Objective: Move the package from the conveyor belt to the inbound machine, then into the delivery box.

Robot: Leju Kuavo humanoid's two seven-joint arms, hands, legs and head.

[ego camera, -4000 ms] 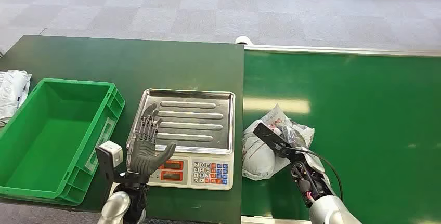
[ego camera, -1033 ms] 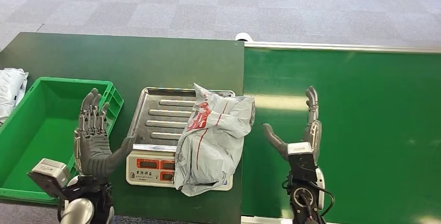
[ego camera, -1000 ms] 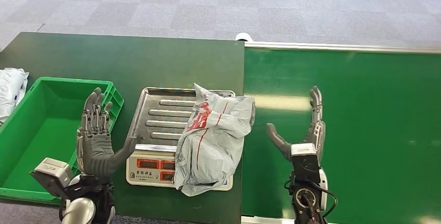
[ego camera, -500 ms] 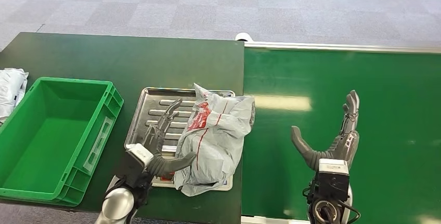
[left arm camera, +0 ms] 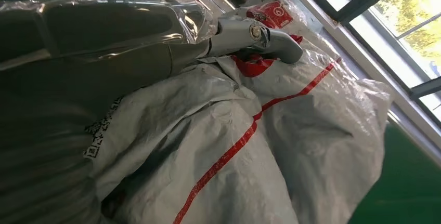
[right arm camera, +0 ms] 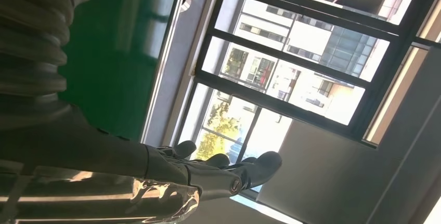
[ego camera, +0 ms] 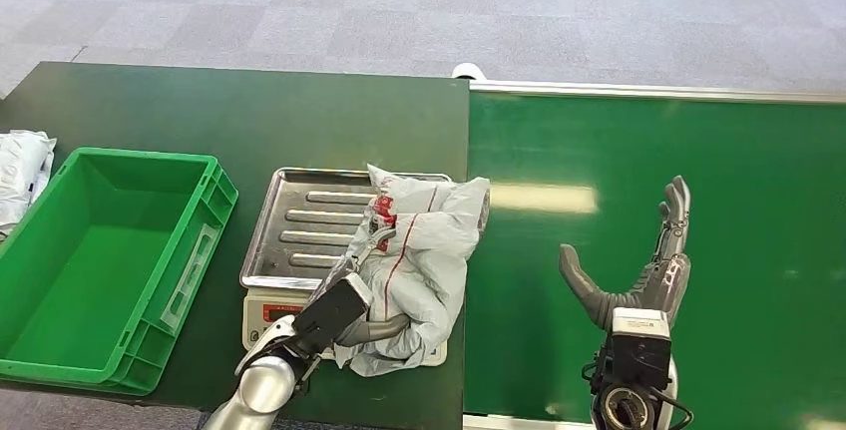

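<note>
Parcel-sorting or logistics workstation, indoors. Green conveyor belt [ego camera: 648, 181] with a metal side rail on the right; dark green table [ego camera: 249, 121] on the left. On the table: electronic weighing scale [ego camera: 344, 240] with steel tray and keypad, green plastic crate [ego camera: 100, 260], grey plastic mail bag [ego camera: 429, 250]. Grey carpet tiles [ego camera: 399, 11] beyond. Large windows [right arm camera: 291, 57] face office buildings.

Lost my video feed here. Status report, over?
Left hand on the package, fingers over its top. Right hand open above the conveyor belt. Package lies on the scale. Green box alongside.
</note>
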